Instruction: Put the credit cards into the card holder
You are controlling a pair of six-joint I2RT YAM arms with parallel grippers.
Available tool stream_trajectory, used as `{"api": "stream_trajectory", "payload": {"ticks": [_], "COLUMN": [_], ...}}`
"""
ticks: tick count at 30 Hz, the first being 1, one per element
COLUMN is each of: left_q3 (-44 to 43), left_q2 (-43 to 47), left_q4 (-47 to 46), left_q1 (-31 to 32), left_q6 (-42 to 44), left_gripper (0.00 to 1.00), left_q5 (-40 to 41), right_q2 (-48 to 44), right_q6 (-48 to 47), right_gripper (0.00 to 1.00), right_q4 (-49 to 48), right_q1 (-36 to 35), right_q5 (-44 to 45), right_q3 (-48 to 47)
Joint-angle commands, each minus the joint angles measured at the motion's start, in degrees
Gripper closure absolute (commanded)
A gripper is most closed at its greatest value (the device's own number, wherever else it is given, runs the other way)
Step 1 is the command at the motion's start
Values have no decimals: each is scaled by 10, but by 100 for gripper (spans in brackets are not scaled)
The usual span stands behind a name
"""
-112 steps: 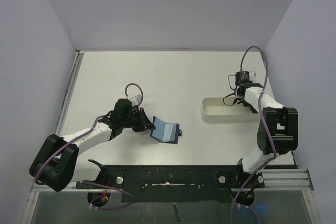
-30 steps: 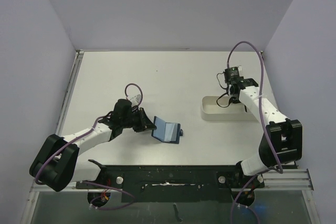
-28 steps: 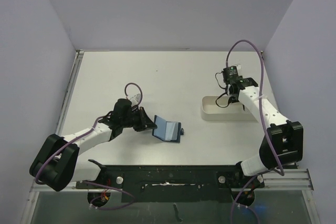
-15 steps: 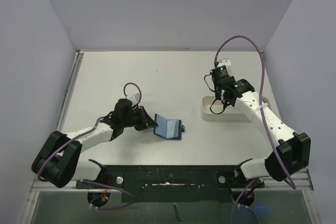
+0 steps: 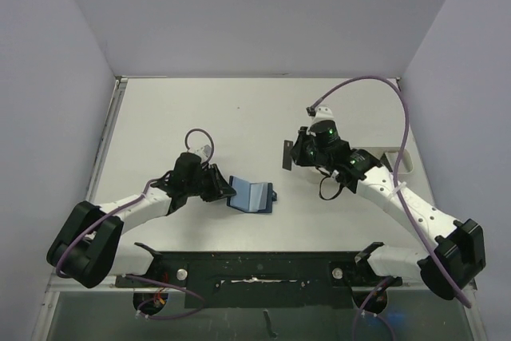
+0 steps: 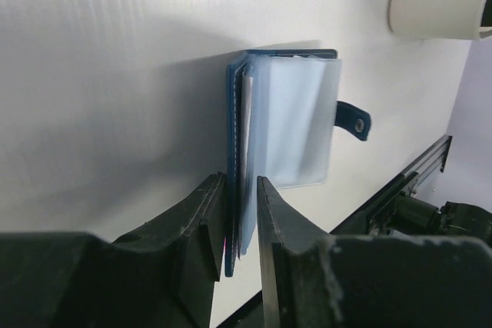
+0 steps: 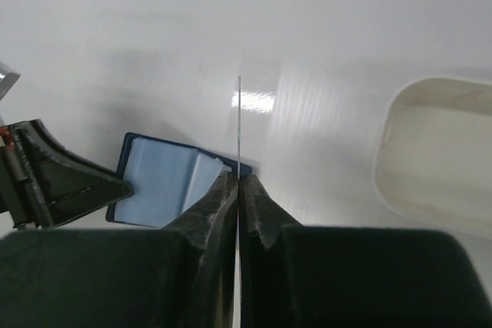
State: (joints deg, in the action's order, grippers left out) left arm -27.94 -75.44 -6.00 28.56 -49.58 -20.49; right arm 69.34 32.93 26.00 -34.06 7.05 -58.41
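Note:
The card holder [image 5: 252, 196] lies open on the table, navy blue with light blue pockets [image 6: 296, 124]. My left gripper [image 5: 221, 189] is at its left flap. In the left wrist view the jaws [image 6: 240, 182] stand slightly apart astride the cover's edge: the cover rests against the left finger, with a thin gap at the right one. My right gripper [image 5: 295, 155] is shut on a dark credit card [image 5: 285, 156], held upright above the table just right of the holder. The right wrist view shows the card [image 7: 239, 113] edge-on, with the holder [image 7: 165, 182] below it.
A white oblong tray [image 5: 399, 161] sits at the right, mostly hidden by the right arm; its rim [image 7: 400, 124] shows in the right wrist view. The holder's snap tab [image 6: 355, 120] sticks out on its right side. The arm bases and a black rail [image 5: 255, 265] line the near edge.
The right arm has swung left from the tray to beside the holder, carrying the card. The left jaws have loosened on the flap.

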Motion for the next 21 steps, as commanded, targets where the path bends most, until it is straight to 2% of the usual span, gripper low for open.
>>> {"api": "stream_trajectory", "payload": {"ticks": [1,13,16,21], "left_q3": [-22,-24,-27,-35], "left_q2": [16,23,21,31], "left_q4": [27,54,55,97], "left_q1": [2,3,3,4], "left_q6": [29,42,47,53], "left_gripper": [78,78,83,83], "left_q5": [31,57,55,95], "right_q2": [-15,112,146,170], "right_q6": [106,177,180,184], "right_gripper": [100,100,100,100], "right_q4": [-150,-244,-249,-258], "right_q1": [-19,-100,-107,-110], "right_q5": [-82,-126,-143,-144], "right_q3": [64,85,80,102]}}
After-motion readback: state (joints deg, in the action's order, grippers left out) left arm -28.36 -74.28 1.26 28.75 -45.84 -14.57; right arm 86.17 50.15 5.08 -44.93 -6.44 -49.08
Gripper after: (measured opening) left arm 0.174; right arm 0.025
